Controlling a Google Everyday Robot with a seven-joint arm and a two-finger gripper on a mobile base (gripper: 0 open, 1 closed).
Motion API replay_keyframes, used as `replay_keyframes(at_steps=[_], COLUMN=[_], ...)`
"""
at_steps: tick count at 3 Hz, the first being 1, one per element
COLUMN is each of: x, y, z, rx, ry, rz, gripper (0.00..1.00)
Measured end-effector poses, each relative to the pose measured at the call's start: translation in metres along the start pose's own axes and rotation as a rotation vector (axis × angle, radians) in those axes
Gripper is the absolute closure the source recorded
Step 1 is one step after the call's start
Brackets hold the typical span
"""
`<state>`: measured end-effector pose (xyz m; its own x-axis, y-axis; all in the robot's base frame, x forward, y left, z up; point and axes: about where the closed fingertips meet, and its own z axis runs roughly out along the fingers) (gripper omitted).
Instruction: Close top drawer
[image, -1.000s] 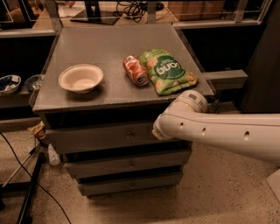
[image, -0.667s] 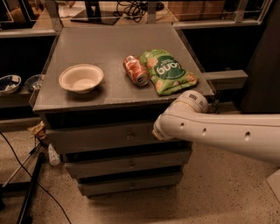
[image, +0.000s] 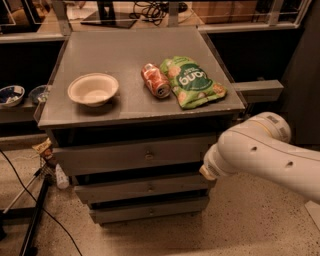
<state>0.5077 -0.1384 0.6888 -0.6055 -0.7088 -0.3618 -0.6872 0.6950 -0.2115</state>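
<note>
The top drawer (image: 115, 157) is the tallest grey front under the tabletop, with a small round knob (image: 149, 156) at its centre. A dark gap shows above it, and its front stands about level with the two slimmer fronts below. My white arm (image: 260, 155) reaches in from the right. My gripper (image: 206, 172) is at the arm's tip, against the right end of the drawer fronts, and the arm hides most of it.
On the grey cabinet top (image: 125, 60) stand a white bowl (image: 93, 89), a red can (image: 155, 80) lying on its side and a green snack bag (image: 192, 81). Two slimmer drawers (image: 145, 187) sit below. Cables (image: 30, 200) and a bottle (image: 61, 176) lie on the floor at the left.
My arm has drawn back to the right and slightly down, from the top drawer's right-centre to its right end. The drawer front and the things on top look unchanged.
</note>
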Motion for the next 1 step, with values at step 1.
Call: replay_keyframes(at_steps=[1], x=[-0.0049], y=[0.0061], z=[0.0029], rx=[-0.023], ry=[-0.013], rz=[-0.012], gripper=[0.75])
